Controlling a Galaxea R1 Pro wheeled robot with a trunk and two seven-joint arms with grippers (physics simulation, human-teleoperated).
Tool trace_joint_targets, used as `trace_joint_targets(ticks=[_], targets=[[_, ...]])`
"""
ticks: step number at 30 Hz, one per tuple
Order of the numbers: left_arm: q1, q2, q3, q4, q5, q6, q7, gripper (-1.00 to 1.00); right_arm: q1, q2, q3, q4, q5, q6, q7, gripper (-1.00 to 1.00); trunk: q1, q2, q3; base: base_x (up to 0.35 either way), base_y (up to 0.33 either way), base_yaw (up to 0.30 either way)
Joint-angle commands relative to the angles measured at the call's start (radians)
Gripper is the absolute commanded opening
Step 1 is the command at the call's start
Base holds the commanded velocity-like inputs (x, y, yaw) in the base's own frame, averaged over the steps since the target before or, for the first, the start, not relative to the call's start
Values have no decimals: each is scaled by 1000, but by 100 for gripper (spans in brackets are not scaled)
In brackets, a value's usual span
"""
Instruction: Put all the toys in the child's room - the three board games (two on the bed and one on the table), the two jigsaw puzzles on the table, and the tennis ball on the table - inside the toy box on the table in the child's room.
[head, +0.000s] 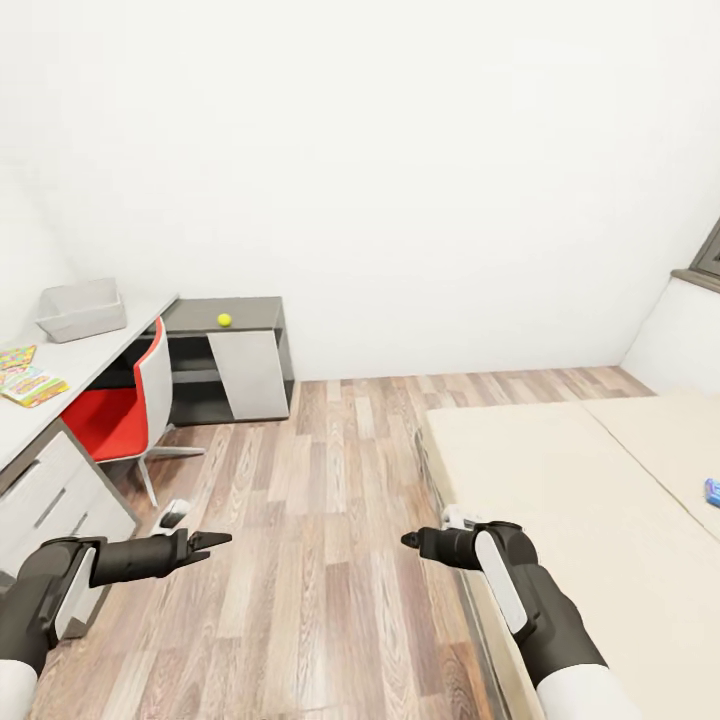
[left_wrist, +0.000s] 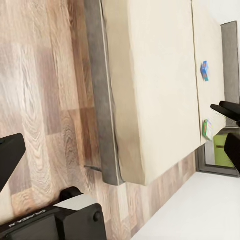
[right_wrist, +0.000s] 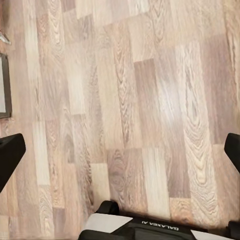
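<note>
Toys all lie outside the grey toy box (head: 82, 308) on the white desk (head: 60, 375): puzzles (head: 28, 378) beside it, tennis ball (head: 224, 320) on the grey side table, board games (left_wrist: 205, 70) on the beige bed (head: 600, 520). Nothing looks packed yet. Left gripper (head: 212, 543) and right gripper (head: 410, 540) hang empty over wood flooring, jaws apart.

You've got one toy box (head: 82, 309) on the tabletop (head: 60, 385), one tennis ball (head: 224, 320), and two flat colourful boxes (head: 27, 380) near the edge. One red chair (head: 130, 405). On the bed (left_wrist: 155, 85), two board games: one blue (left_wrist: 205, 70), one green (left_wrist: 207, 129). Two grippers, left (head: 210, 543) and right (head: 412, 540).
</note>
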Motion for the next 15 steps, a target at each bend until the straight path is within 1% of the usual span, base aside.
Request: trace_joint_targets(ticks=[1, 6, 15], targets=[[-1, 0, 1, 0, 1, 9, -4, 100, -1, 0, 5, -1, 3, 4, 2, 100, 1, -2, -2, 0, -114, 273], [-1, 0, 2, 0, 3, 9, -7, 100, -1, 0, 13, 0, 3, -7, 2, 100, 1, -2, -2, 0, -52, 281], [-1, 0, 2, 0, 2, 9, -6, 100, -1, 0, 15, 2, 3, -12, 2, 100, 1, -2, -2, 0, -6, 286]])
